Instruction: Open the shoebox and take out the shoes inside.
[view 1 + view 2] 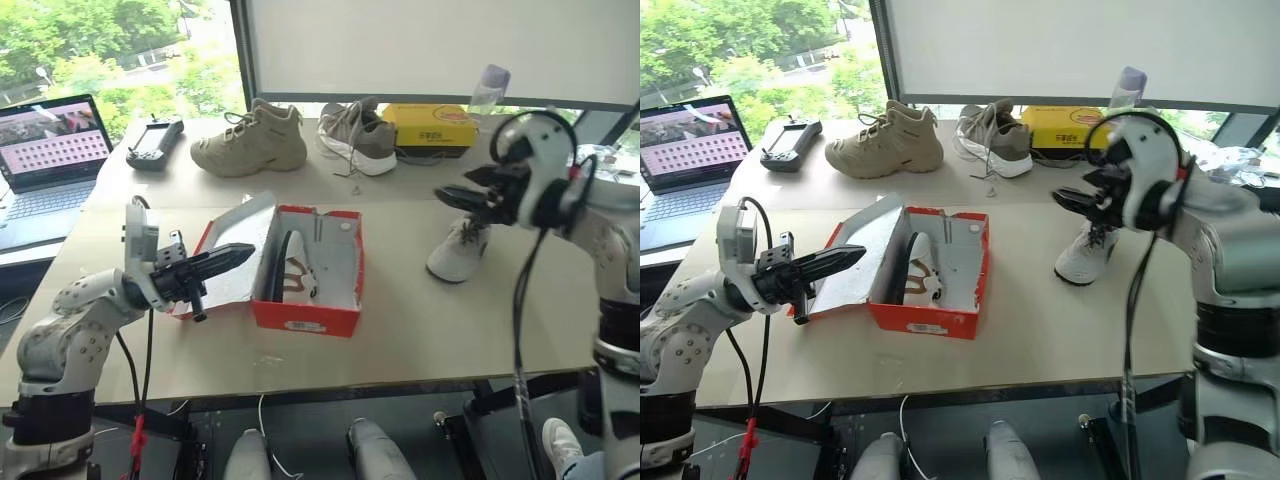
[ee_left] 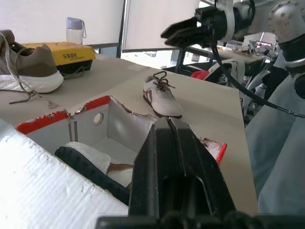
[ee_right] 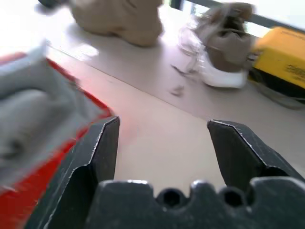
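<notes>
The surface [image 1: 420, 330] carried the open shoebox [image 1: 305, 310], one shoe [image 1: 290, 268] inside, another [image 1: 460, 250] outside. Light and soft; best pinched at its collar. Left claw [image 1: 240, 254] clenched, empty; right claw [image 1: 445, 195] spread, empty.

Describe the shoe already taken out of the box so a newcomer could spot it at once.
On the table, look just right of the open red shoebox. The small white sneaker stands alone there below the right gripper. It is smaller and whiter than the beige boot and grey sneaker farther back.

Pale grey jointed arms, black cables, black two-fingered gripper [image 1: 240, 254] each.
</notes>
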You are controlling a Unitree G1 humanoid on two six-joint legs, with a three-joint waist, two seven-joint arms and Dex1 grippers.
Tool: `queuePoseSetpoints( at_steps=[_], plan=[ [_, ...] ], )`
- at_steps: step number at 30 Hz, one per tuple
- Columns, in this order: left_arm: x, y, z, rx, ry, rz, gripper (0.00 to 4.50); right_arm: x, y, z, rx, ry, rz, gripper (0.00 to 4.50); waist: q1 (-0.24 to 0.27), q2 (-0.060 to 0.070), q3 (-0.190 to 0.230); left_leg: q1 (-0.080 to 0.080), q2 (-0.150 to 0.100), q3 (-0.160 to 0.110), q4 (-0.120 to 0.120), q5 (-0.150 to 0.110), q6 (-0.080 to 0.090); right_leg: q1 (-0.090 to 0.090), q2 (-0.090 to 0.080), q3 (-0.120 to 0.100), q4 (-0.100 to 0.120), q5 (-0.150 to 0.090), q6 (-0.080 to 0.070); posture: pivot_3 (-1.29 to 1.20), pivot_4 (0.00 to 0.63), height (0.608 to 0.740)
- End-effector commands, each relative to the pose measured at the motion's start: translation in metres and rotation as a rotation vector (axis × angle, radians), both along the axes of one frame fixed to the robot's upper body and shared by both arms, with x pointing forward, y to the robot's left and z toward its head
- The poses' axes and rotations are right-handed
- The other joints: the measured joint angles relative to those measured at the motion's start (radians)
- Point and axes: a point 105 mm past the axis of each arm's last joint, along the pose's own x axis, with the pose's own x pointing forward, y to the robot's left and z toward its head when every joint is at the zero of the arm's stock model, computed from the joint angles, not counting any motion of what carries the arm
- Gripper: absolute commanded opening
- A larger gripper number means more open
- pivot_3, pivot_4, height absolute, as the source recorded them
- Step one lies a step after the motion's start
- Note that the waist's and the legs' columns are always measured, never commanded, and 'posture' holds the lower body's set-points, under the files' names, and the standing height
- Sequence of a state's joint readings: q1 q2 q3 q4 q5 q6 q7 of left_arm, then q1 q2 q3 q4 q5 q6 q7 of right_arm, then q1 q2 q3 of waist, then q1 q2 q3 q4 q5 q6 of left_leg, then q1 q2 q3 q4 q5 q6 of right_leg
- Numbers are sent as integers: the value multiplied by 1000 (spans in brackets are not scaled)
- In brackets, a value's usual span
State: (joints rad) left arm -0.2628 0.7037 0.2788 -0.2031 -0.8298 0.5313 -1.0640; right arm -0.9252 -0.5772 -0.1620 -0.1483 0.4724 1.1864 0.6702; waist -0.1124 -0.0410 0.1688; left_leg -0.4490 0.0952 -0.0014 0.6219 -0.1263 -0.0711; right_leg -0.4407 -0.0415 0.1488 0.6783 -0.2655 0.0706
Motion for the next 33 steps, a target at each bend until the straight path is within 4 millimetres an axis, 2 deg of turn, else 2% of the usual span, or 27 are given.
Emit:
queuePoseSetpoints(
  at_steps=[1, 5, 7, 10, 14, 18, 24, 33],
  plan=[
    [-3, 4, 9, -5, -37, -4, 0, -3, 47, -7, 103, 126, 107, 3527, 2, 0, 0, 0, 0, 0, 0, 0, 0, 0, 0, 0, 0, 0, 0, 0, 150, 685],
    [-3, 5, 10, -3, -37, -4, 0, 2, 87, -43, 88, 289, 148, 3527, 20, 0, 0, -7, 0, -1, 0, 0, 0, -3, 0, -2, -1, 1, 4, 0, 150, 685],
    [-3, 5, 10, 0, -40, -4, 0, 5, 97, -57, 87, 360, 156, 3527, 27, 0, 0, -12, 0, -1, 0, 0, 0, -9, 0, -2, -1, 3, 7, 0, 150, 685],
    [-3, 5, 11, 1, -46, 1, 0, 9, 103, -82, 68, 463, 143, 3527, 37, 0, 0, -15, 0, -1, 0, 0, 0, -12, 0, -2, 0, 3, 7, 0, 150, 685],
    [-3, 4, 11, 1, -48, 2, 0, 13, 109, -93, 105, 540, 145, 3527, 41, 0, 0, -16, 0, -1, 0, 0, 0, -14, 0, -3, 1, 3, 7, 0, 150, 685],
    [-5, 2, 11, -2, -50, 5, 0, 19, 112, -110, 61, 574, 120, 3527, 41, 0, 0, -16, 0, -1, 0, 0, 0, -14, 0, -3, 2, 3, 7, 0, 150, 685],
    [-5, 3, 11, 3, -50, 14, 0, 12, 135, -127, 95, 689, 183, 3527, 36, 1, 0, -15, 0, -1, 0, 0, 0, -14, 0, -3, 2, 3, 7, 0, 150, 685],
    [-4, 3, 13, 16, -54, 21, 0, 16, 136, -155, 93, 769, 158, 3527, 24, 0, 0, -12, 0, -1, 1, 0, 0, -12, 0, -3, 3, 3, 7, 0, 150, 685]
  ],
)
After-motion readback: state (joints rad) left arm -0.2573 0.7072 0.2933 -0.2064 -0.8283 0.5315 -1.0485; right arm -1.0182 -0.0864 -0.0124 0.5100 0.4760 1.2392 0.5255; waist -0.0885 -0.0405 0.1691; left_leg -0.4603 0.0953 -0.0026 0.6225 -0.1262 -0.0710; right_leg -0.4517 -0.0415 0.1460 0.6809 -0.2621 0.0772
